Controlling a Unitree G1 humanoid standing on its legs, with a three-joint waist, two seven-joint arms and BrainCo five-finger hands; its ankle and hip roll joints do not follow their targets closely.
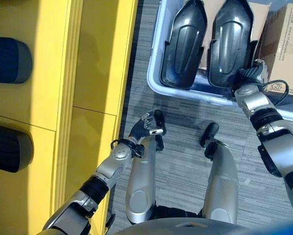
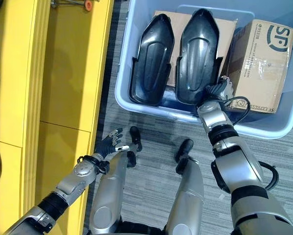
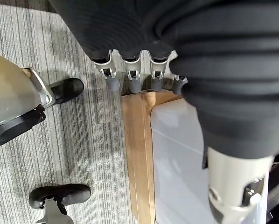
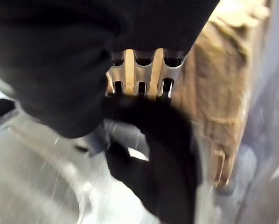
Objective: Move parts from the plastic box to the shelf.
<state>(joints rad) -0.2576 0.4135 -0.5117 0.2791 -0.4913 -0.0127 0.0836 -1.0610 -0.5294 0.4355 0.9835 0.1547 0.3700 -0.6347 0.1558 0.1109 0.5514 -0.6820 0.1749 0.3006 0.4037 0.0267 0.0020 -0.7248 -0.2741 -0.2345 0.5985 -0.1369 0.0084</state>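
Parts (image 2: 199,54): two black moulded shells upright in the plastic box (image 2: 283,128), far right | right hand (image 2: 220,89) at right shell's near edge; grip unclear | left hand (image 1: 147,125) relaxed, empty | likely stiff, light, slick; take by rim

Two black moulded parts stand side by side in one pale blue plastic box (image 2: 136,105): one part (image 2: 153,61) toward 11 o'clock of the box and the second part (image 2: 198,56) just beside it toward 12 o'clock. Two cardboard boxes are in the same box: a flat cardboard box (image 2: 225,34) behind the parts at 12 o'clock and a taped carton (image 2: 261,63) at 2 o'clock. One yellow shelf (image 2: 58,73) runs along 9 o'clock.
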